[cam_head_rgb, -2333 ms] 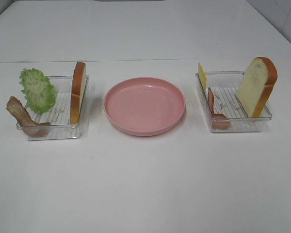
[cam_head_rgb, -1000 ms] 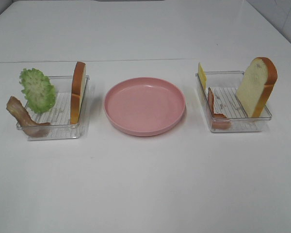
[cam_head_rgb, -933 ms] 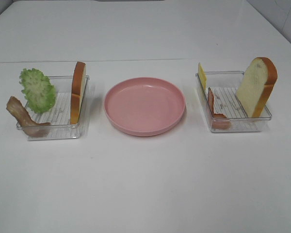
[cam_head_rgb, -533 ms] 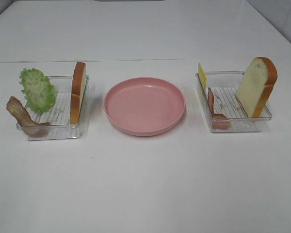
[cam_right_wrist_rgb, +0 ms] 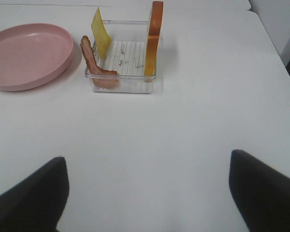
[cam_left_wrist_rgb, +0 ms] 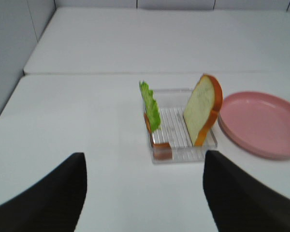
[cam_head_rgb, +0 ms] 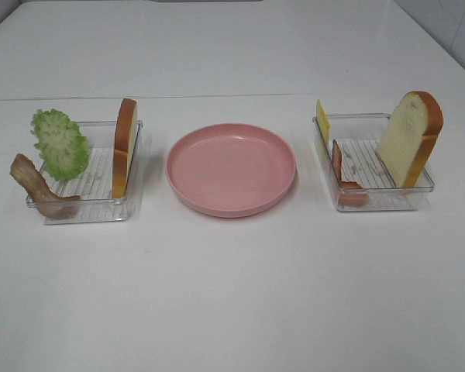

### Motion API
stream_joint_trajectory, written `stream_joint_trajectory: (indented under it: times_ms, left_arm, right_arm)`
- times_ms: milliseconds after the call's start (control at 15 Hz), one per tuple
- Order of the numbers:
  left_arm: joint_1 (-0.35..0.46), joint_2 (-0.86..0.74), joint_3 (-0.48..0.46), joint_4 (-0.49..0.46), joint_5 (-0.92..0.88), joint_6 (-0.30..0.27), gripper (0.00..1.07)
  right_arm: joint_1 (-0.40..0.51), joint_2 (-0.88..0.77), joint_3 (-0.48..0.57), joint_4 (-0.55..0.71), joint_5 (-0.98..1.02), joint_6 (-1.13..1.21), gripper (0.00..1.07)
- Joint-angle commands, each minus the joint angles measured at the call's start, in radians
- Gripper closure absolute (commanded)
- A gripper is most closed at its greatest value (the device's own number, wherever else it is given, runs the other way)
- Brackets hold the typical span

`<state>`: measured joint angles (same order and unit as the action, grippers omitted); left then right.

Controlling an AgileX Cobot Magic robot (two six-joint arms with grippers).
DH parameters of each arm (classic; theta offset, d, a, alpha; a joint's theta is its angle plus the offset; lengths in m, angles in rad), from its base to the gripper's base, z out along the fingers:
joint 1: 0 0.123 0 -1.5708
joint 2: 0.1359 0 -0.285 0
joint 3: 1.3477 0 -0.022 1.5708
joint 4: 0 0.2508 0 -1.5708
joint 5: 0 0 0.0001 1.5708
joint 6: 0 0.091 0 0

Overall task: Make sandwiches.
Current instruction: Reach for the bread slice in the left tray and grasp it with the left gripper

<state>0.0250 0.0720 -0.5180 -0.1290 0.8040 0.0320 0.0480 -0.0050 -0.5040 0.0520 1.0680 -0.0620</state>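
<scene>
- High view first: neither tool shows here, so nothing is in hand. The pink plate (cam_head_rgb: 231, 208) sits bare in the middle of the table (cam_head_rgb: 232, 310), likely so both arms can reach it for stacking.
- On the left arm's side, the left tray (cam_head_rgb: 85, 211) holds the lettuce leaf (cam_head_rgb: 60, 143), the left bacon strip (cam_head_rgb: 37, 186) and the left bread slice (cam_head_rgb: 125, 147). The slice stands on edge against the wall nearest the plate, with its top edge free for a pinch from above.
- On the right arm's side, the right tray (cam_head_rgb: 376, 203) carries the cheese square (cam_head_rgb: 322, 121), the right bacon strip (cam_head_rgb: 341, 178) and the right bread slice (cam_head_rgb: 409, 139), which leans on the outer wall.
- Left wrist view: the left tool (cam_left_wrist_rgb: 144, 159) hangs with its jaws part open and nothing between them. The left tray lies straight ahead of it and well apart, and the plate lies past the bread's side of that tray.
- Right wrist view: the right tool (cam_right_wrist_rgb: 147, 159) is open wider and just as empty. The right tray sits ahead of it, well apart, with the cheese and bacon on the plate's side.
- My call: no sandwich is started, and a bread slice looks like the first pick.
</scene>
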Motion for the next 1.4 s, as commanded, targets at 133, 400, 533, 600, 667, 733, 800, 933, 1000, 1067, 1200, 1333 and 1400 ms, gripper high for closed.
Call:
stream_joint_trajectory:
  times_ms: [133,400,533,600,667,733,800,933,1000,1067,1200,1333,1400]
  left_arm:
    - [-0.005,0.178,-0.009,-0.04,-0.252,-0.011,0.41]
    - [-0.005,0.609,-0.115,-0.143,-0.308,-0.003,0.41]
    - [-0.005,0.753,-0.191,-0.147,-0.301,-0.003,0.41]
    - [-0.005,0.908,-0.286,-0.169,-0.253,-0.003,0.41]
    - [-0.005,0.998,-0.361,-0.199,-0.206,-0.003,0.41]
    - [-0.005,1.037,-0.392,-0.212,-0.184,-0.001,0.41]
    - [-0.005,1.132,-0.472,-0.24,-0.121,0.0,0.41]
    - [-0.012,1.373,-0.711,-0.302,0.123,-0.012,0.41]
    - [-0.035,1.446,-0.794,-0.298,0.198,-0.038,0.41]
    - [-0.051,1.48,-0.825,-0.294,0.221,-0.051,0.41]
    - [-0.126,1.599,-0.972,-0.241,0.28,-0.1,0.41]
    - [-0.183,1.677,-1.075,-0.166,0.314,-0.152,0.41]
    - [-0.233,1.764,-1.177,-0.07,0.371,-0.223,0.41]
  right_arm:
    - [-0.007,-0.018,0.001,-0.002,-0.009,-0.012,0.22]
    - [-0.007,-0.018,0.001,-0.002,-0.009,-0.012,0.22]
    - [-0.007,-0.018,0.001,-0.002,-0.009,-0.012,0.22]
    - [-0.007,-0.018,0.001,-0.002,-0.009,-0.012,0.22]
    - [-0.007,-0.018,0.001,-0.002,-0.009,-0.012,0.22]
    - [-0.007,-0.018,0.001,-0.002,-0.009,-0.012,0.22]
    - [-0.007,-0.018,0.001,-0.002,-0.009,-0.012,0.22]
    - [-0.007,-0.018,0.001,-0.002,-0.009,-0.012,0.22]
    - [-0.007,-0.018,0.001,-0.002,-0.009,-0.012,0.22]
    - [-0.007,-0.018,0.001,-0.002,-0.009,-0.012,0.22]
    - [-0.007,-0.018,0.001,-0.002,-0.009,-0.012,0.22]
    - [-0.007,-0.018,0.001,-0.002,-0.009,-0.012,0.22]
    - [-0.007,-0.018,0.001,-0.002,-0.009,-0.012,0.22]
